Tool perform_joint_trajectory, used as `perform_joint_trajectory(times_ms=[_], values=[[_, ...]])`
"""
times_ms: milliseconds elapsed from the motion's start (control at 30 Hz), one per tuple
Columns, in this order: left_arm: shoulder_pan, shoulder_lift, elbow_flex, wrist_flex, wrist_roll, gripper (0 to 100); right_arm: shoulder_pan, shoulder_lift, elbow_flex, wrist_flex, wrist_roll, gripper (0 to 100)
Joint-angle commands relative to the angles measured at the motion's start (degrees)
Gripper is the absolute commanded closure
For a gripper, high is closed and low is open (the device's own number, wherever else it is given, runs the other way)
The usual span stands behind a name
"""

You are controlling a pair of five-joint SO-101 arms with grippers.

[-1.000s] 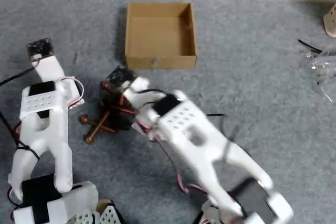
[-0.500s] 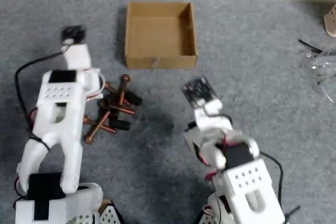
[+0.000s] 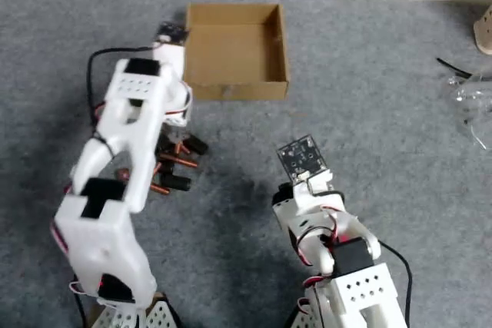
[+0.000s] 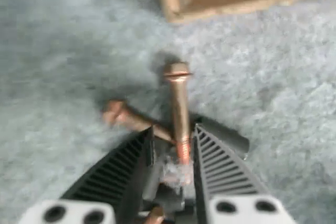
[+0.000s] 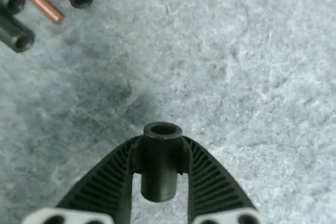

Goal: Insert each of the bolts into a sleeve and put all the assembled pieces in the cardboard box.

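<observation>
Right gripper (image 5: 160, 150) pinches a black sleeve (image 5: 159, 174), bore facing outward. Left gripper (image 4: 173, 139), slightly spread, straddles a copper bolt (image 4: 177, 100) lying near the cardboard box (image 3: 234, 91). I'd say it should close on the threaded end, leaving the head sticking out.

One open brown cardboard box (image 3: 234, 91); two white robot arms (image 3: 131, 136); at least three black cylindrical sleeves (image 5: 159, 161); at least three copper-coloured metal bolts (image 4: 178, 108). An arm hides some, so totals stay uncertain.
</observation>
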Motion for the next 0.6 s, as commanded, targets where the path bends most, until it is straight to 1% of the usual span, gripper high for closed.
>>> perform_joint_trajectory(times_ms=[0, 133, 300, 567], values=[[2.24, 2.68, -6.29, 1.49, -0.44, 88, 0.66, 0.22, -0.75, -2.24, -0.44, 99.4], [2.33, 5.14, -9.19, 4.13, -0.44, 88, 0.66, 0.22, -0.48, -2.86, -0.35, 99.4], [3.91, 5.49, -8.75, 4.13, -0.18, 87, 0.66, 0.48, -0.31, -3.65, -0.35, 99.4], [2.95, 8.66, -8.04, 4.13, 2.64, 88, 0.66, 0.48, -0.31, -3.65, -0.35, 99.4]])
